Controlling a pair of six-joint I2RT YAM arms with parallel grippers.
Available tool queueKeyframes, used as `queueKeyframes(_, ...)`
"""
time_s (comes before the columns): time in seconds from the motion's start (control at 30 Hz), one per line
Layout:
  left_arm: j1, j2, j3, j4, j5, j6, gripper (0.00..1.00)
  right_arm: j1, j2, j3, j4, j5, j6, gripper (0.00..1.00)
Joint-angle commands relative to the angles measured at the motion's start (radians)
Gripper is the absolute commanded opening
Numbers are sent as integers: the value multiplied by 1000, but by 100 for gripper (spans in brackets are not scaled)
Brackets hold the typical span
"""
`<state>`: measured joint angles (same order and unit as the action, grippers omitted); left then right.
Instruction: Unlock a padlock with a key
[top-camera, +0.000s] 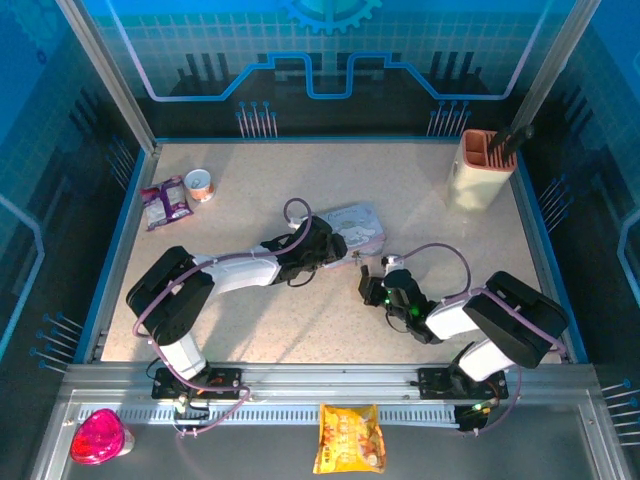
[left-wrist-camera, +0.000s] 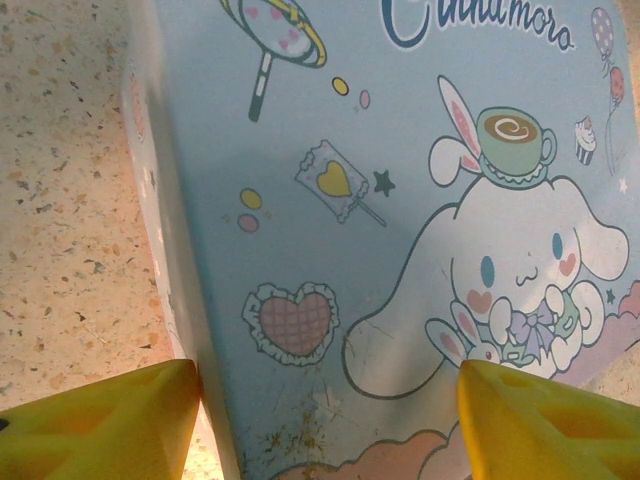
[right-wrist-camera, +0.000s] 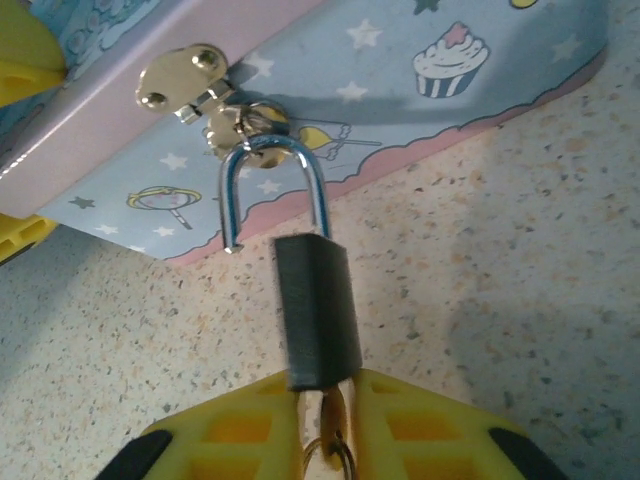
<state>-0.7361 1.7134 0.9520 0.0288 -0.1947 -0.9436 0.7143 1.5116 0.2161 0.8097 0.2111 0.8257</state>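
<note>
The table (top-camera: 250, 180) is flat and sandy, with small dark specks all over it. The tin (top-camera: 352, 222) lies near its middle. It is a flat box of smooth, pale blue metal with a pink edge. On its lid are a white bunny, a cup, a heart and a candy.

The left gripper (left-wrist-camera: 328, 378) is at the tin's left end. Its chunky yellow fingers (left-wrist-camera: 100, 425) stand wide apart with one beside that end and the other over the lid.

The right gripper (right-wrist-camera: 322, 390) is just in front of the tin. Its yellow fingers sit close together on both sides of the key (right-wrist-camera: 325, 425). I cannot tell if they squeeze it.

The padlock (right-wrist-camera: 316, 310) hangs from the shiny gold clasp (right-wrist-camera: 185, 78) on the tin's front wall. Its body is a dark, smooth block. Its thin silver loop (right-wrist-camera: 272, 148) is bent like an upside-down U. One end of the loop is out of the block. The small brass key sticks out of the end of the block farthest from the tin.
</note>
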Motion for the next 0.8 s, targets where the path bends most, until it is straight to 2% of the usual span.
queueKeyframes(0.0,-17,31,-33,-76,26,6,68,-27,-24,15,-34,-25,-30,23)
queueKeyframes(0.27,-16,32,-30,-77,20,6,68,-48,-109,26,-139,-48,-128,33)
queueKeyframes(0.57,-17,34,-27,-77,26,5,68,-167,-79,80,-153,-264,-238,35)
queueKeyframes(0.77,-16,34,-26,-74,31,3,68,-198,-14,117,-137,-342,-255,36)
